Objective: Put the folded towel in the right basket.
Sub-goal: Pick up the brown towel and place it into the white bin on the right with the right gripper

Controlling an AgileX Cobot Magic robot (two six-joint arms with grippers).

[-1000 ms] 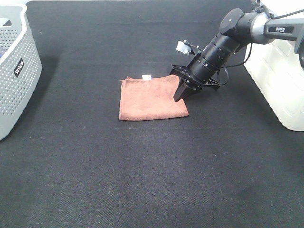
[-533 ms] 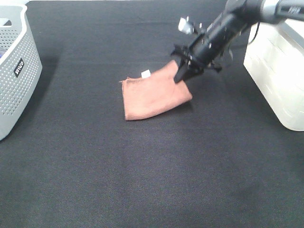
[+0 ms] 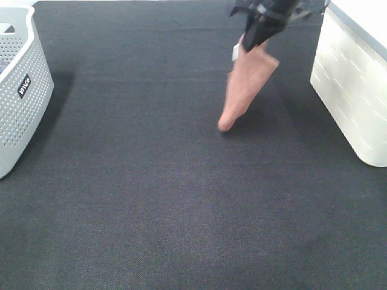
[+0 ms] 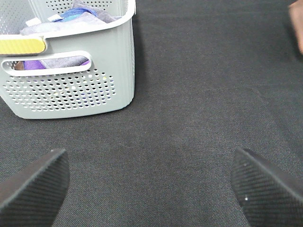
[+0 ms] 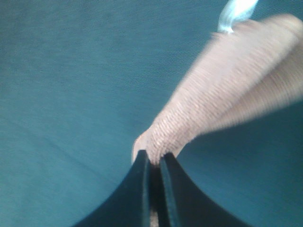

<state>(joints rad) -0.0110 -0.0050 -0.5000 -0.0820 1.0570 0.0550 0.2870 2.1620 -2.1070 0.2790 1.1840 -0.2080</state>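
Observation:
The folded rust-brown towel (image 3: 247,84) hangs from my right gripper (image 3: 257,36) near the top of the high view, its lower tip just touching or hovering over the black cloth. In the right wrist view the jaws are closed on the towel's (image 5: 213,113) edge, at my right gripper (image 5: 155,163). The right basket (image 3: 357,90), white with slotted walls, stands just right of the hanging towel. My left gripper (image 4: 151,187) is open, its fingertips (image 4: 33,182) spread wide over bare cloth; it does not show in the high view.
A grey perforated basket (image 3: 21,90) stands at the left edge; in the left wrist view the basket (image 4: 71,90) holds purple and blue cloths. The black cloth-covered table (image 3: 151,199) stretches between the baskets.
My right gripper has lifted the towel off the table and carried it up and toward the right basket. The towel went from lying flat to hanging nearly vertical.

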